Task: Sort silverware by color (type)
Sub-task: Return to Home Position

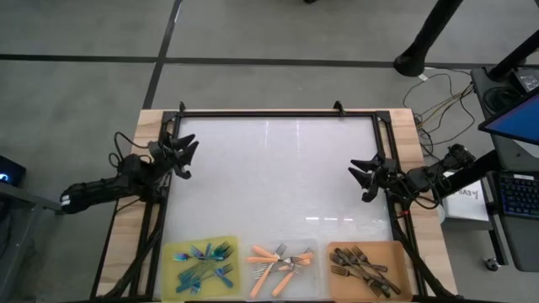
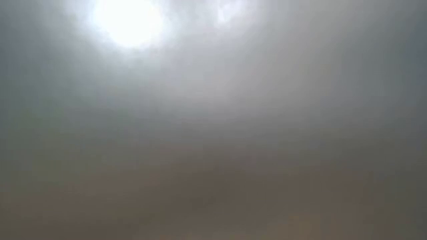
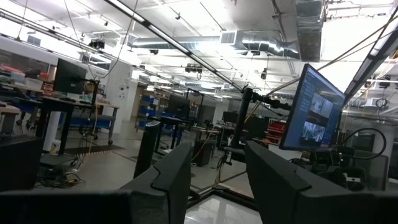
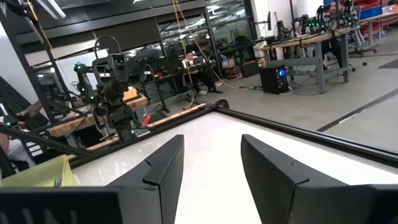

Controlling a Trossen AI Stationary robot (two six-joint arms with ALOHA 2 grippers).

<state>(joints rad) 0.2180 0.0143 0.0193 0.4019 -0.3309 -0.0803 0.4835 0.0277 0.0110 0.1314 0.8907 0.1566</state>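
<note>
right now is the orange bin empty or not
Not empty: the orange bin holds a pile of dark forks. The left gripper and right gripper wait open, away from it.

**Three bins in a row, arms at the sides**

On the table [image 1: 278, 168], along the edge at the bottom of the high view, left bin [image 1: 171, 250], middle bin [image 1: 312, 288] and right bin [image 1: 397, 251] sit side by side. Forks [image 1: 205, 261] are piled in each. Left gripper [image 1: 187, 160] is at the left edge and right gripper [image 1: 360, 181] at the right edge, well apart.
</note>
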